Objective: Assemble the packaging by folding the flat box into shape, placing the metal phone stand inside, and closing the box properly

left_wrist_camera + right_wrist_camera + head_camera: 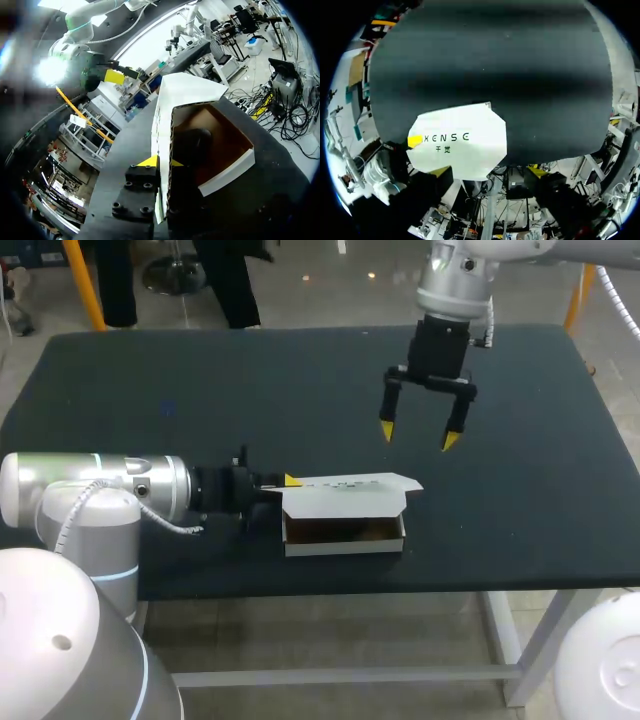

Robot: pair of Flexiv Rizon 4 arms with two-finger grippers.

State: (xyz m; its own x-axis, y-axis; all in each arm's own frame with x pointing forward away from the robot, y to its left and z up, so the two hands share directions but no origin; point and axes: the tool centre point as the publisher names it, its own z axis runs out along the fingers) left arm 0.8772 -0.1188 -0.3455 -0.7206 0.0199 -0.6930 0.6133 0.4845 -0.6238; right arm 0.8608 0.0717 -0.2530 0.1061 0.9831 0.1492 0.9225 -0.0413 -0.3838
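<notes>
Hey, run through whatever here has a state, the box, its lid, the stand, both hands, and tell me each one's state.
box: folded into shape, resting on the table, not closed.
lid: open, sticking out flat.
phone stand: dark shape already inside the box.
left hand: shut on the lid's left edge, one finger inside, one outside.
right hand: open, empty, above the table beyond the box.

One box, one stand — one table
</notes>
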